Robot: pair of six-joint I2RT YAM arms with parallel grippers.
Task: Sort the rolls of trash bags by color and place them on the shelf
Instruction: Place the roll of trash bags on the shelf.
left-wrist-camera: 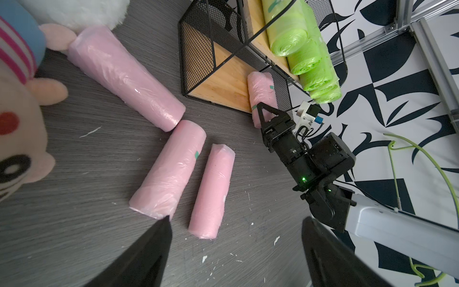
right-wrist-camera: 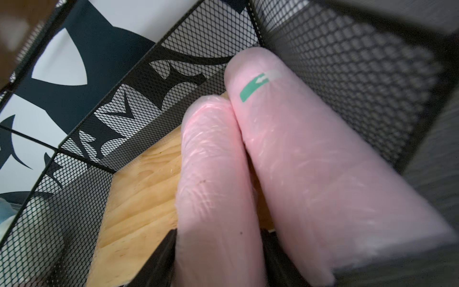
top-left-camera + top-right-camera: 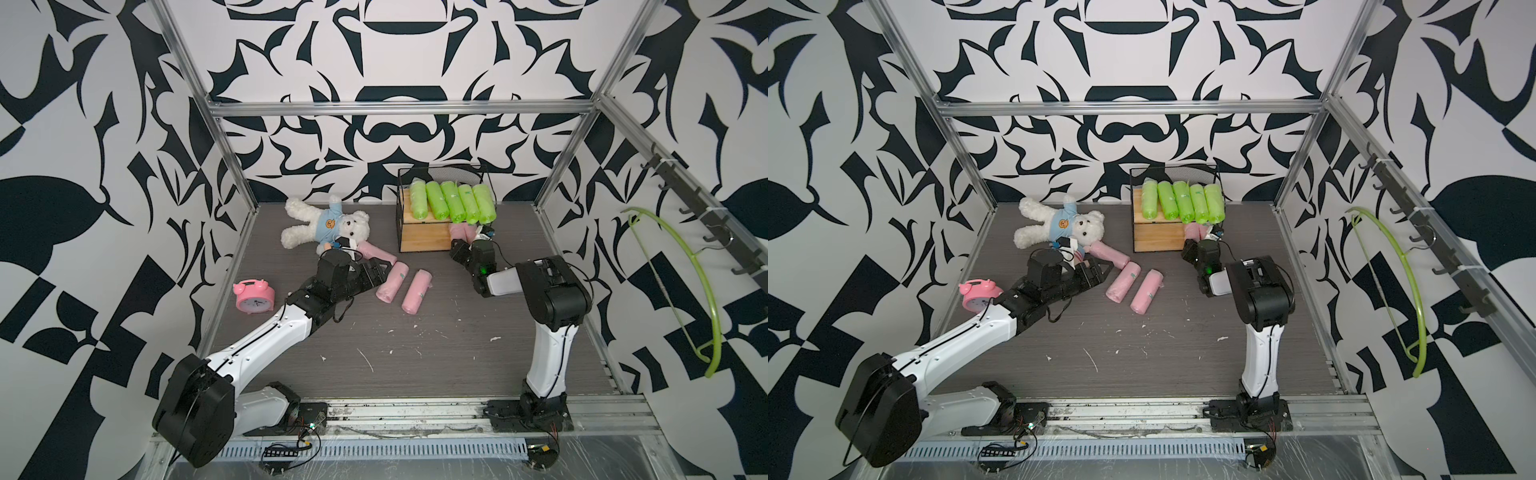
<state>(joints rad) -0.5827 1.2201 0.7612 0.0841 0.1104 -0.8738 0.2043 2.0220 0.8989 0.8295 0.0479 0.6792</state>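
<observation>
Left gripper (image 1: 236, 220) hangs with jaws wide apart over the tabletop (image 1: 99, 223), beside three pink rolls (image 1: 171, 169) lying there; right gripper (image 2: 218, 238) straddles a pink roll (image 2: 216, 174) on the lower board (image 2: 139, 198) of the shelf (image 3: 457, 172), another pink roll (image 2: 310, 149) alongside; whether it pinches cannot be told; five green rolls (image 3: 451, 201) lie side by side on top.

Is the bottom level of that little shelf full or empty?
Partly filled: two pink rolls lie side by side at one end of the lower board; the rest of its wood is bare.

Elbow-high left arm (image 3: 266, 332), left end effector (image 1: 236, 221) jaws wide, low, outstretched right arm (image 3: 550, 357), right end effector (image 2: 219, 233) pointed forward.
</observation>
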